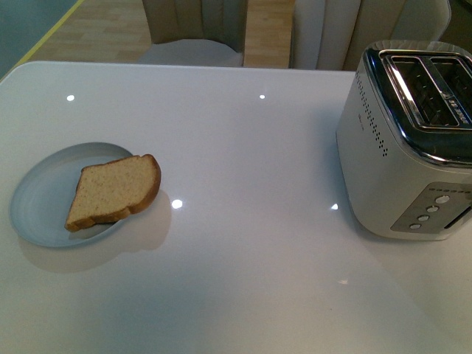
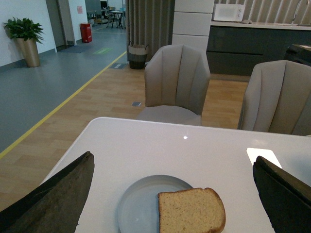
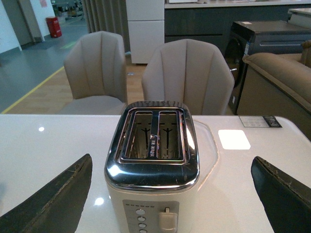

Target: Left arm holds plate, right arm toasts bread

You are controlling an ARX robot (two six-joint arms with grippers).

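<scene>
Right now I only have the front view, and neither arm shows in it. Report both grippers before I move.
Observer: The left gripper is open wide and empty, aimed at the plate and bread.
Operator: Now the right one.
Observer: The right gripper is open too, facing the toaster on its lever side.
Operator: Check the slots.
Observer: Both slots look empty.

left jaws: black, wedge-shaped, rough-textured | right jaws: black, wedge-shaped, worn edges
</scene>
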